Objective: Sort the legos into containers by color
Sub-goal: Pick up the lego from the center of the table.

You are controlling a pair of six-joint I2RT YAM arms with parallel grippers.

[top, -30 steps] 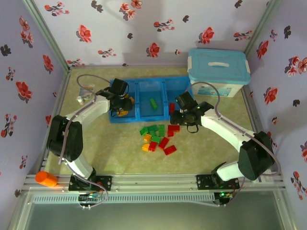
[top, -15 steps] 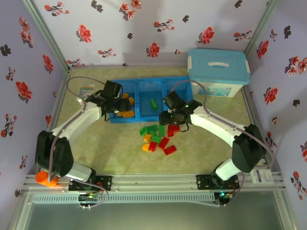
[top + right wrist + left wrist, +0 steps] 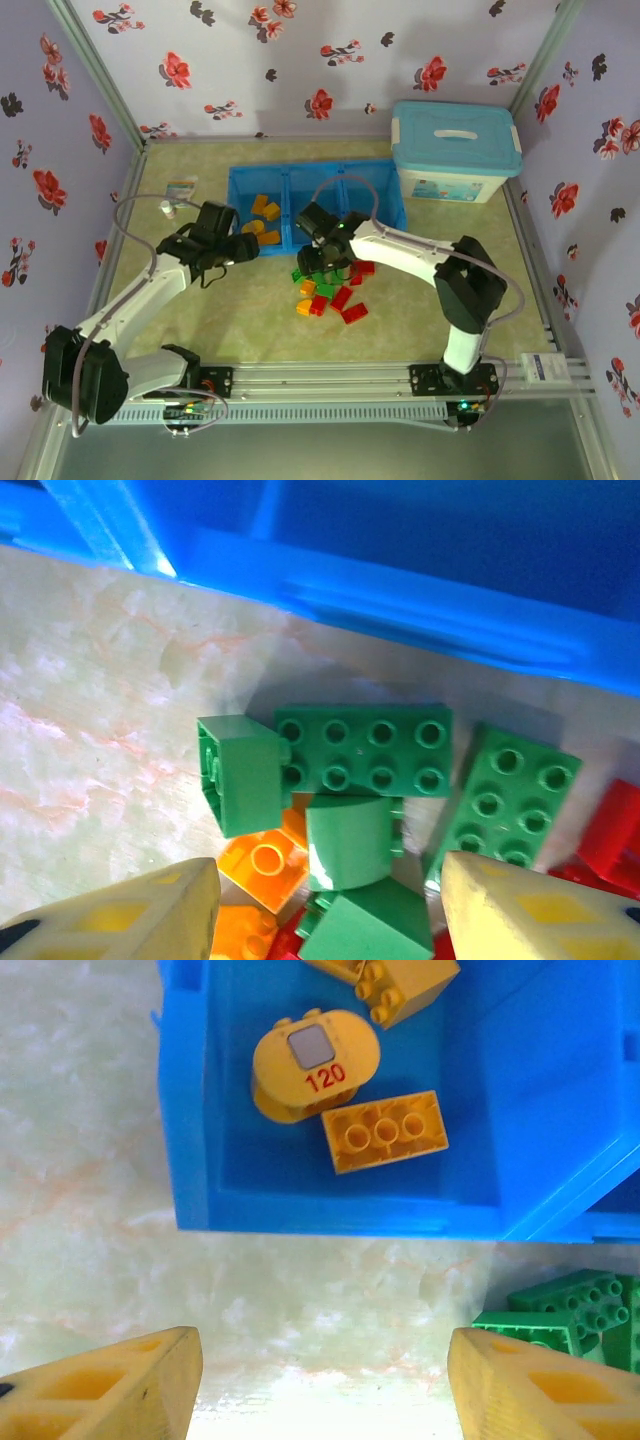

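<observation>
Floral-papered walls enclose a pale marbled table (image 3: 430, 310). We note a white storage box (image 3: 457, 150) with a light-blue lid at the far right, and just beside it the blue three-compartment tray (image 3: 390, 190). The left gripper (image 3: 322, 1350) hangs over bare table just before the tray's left compartment, fingers apart, nothing between them. The right gripper (image 3: 330, 865), fingers likewise spread, straddles green legos (image 3: 365, 748) in the loose pile before the tray. In the left compartment lie yellow-orange legos (image 3: 385, 1132); red legos (image 3: 352, 312) lie on the table.
</observation>
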